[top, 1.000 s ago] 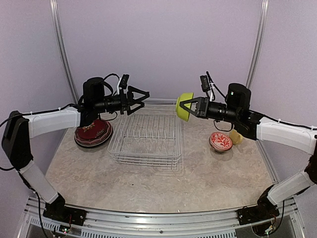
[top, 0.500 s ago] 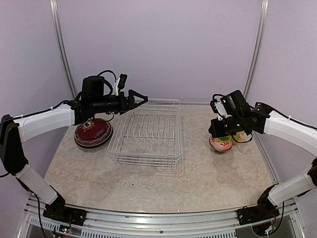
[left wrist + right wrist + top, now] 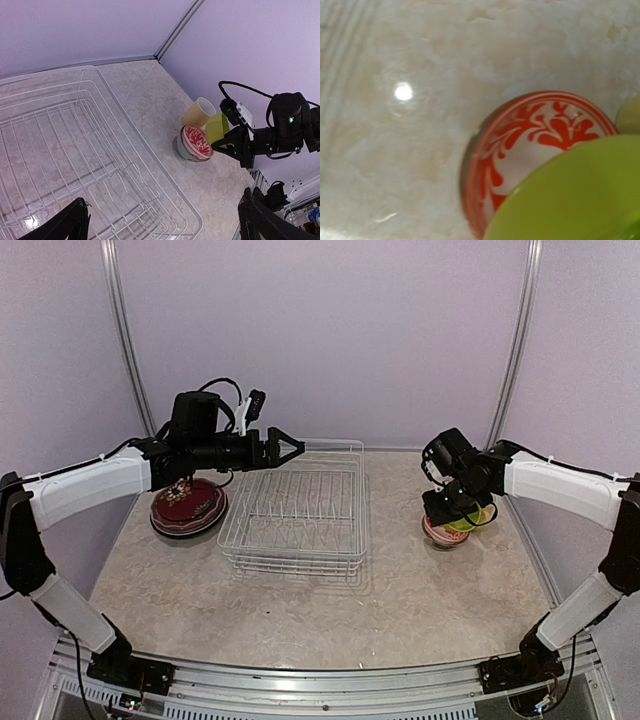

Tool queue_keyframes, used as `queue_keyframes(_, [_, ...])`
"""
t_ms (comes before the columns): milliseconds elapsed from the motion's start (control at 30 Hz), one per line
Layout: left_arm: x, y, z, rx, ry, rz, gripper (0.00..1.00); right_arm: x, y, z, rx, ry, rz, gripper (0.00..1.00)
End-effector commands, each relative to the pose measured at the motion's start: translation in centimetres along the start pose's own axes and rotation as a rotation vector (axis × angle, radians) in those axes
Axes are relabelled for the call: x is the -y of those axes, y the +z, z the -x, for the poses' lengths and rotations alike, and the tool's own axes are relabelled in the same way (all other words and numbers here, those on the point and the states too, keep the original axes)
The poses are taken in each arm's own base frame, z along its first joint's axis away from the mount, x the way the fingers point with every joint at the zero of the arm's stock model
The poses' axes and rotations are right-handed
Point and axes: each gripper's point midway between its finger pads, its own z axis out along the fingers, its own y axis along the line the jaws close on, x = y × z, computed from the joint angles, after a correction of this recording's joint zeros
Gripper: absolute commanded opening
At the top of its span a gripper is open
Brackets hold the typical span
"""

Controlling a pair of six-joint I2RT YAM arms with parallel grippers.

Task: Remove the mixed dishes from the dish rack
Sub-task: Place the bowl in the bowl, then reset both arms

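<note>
rack: white wire dish rack at counter centre; rectangular basket, rows of upright prongs on a bare wire floor.
plates: stack of round plates at the rack's 9 o'clock, on the counter and just beside the basket. Dark red rim, with a lighter pattern on the top face that is too small for us to read.
patterned bowl: small white bowl with red leaf scrolls inside and a red rim, on the counter at the rack's 3 o'clock, well apart from it.
lime bowl: plain glossy lime green bowl, tilted over the patterned bowl's far side and overlapping its rim. We cannot tell whether the two touch.
mug: pale yellow mug, just beside the patterned bowl at its 12 o'clock in the left wrist view.
right claw: right claw clenched on the lime bowl's rim, low over the patterned bowl.
left claw: left claw released, fingers spread wide, hovering above the rack's far edge at about its 11 o'clock and gripping nothing.
</note>
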Motion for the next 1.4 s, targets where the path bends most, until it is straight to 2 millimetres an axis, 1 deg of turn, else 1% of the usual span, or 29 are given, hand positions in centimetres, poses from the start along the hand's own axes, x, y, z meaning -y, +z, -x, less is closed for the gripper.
queue_keyframes(0, [1.3, -1.4, 1.3, 0.028, 0.09, 0.041, 0.99, 1.2, 0.4, 1.1, -0.002, 0.009, -0.007, 0.0])
queue_keyframes(167, [1.8, -1.1, 1.2, 0.024, 0.131, 0.059, 0.99, 1.3, 1.9, 0.8, -0.034, 0.015, 0.025, 0.0])
queue_keyframes(367, [2.1, -0.4, 1.1, 0.005, 0.173, 0.083, 0.99, 1.1, 2.9, 0.7, -0.045, 0.028, 0.064, 0.0])
queue_keyframes(433, [2.1, -0.5, 1.1, 0.015, 0.185, 0.107, 0.99, 1.2, 3.2, 0.5, -0.051, 0.03, 0.066, 0.05])
queue_keyframes(600, [2.5, -1.3, 2.1, 0.054, 0.199, 0.121, 0.99, 1.3, 4.0, 0.0, -0.069, 0.032, 0.066, 0.11])
queue_keyframes(800, [2.8, -2.8, 3.2, 0.108, 0.209, 0.147, 0.99, 1.2, 3.9, 0.0, -0.059, 0.039, 0.074, 0.2])
queue_keyframes(967, [3.1, -4.3, 4.1, 0.155, 0.218, 0.166, 0.99, 1.5, 2.5, 0.6, -0.019, 0.048, 0.076, 0.36])
queue_keyframes(1100, [3.3, -5.4, 4.9, 0.192, 0.225, 0.189, 0.99, 1.7, 0.4, 1.7, 0.044, 0.056, 0.086, 0.5])
queue_keyframes(1167, [3.3, -6.1, 5.3, 0.212, 0.229, 0.203, 0.99, 1.7, -0.9, 2.5, 0.089, 0.055, 0.102, 0.57])
queue_keyframes(1267, [3.5, -7.5, 6.3, 0.254, 0.239, 0.23, 0.99, 1.7, -3.6, 3.8, 0.181, 0.053, 0.133, 0.66])
queue_keyframes(1300, [3.8, -8.3, 6.7, 0.273, 0.242, 0.236, 0.99, 1.9, -4.7, 4.3, 0.219, 0.055, 0.14, 0.69])
queue_keyframes(1367, [3.7, -9.5, 7.4, 0.304, 0.243, 0.27, 0.99, 2.2, -7.0, 5.2, 0.298, 0.055, 0.151, 0.77])
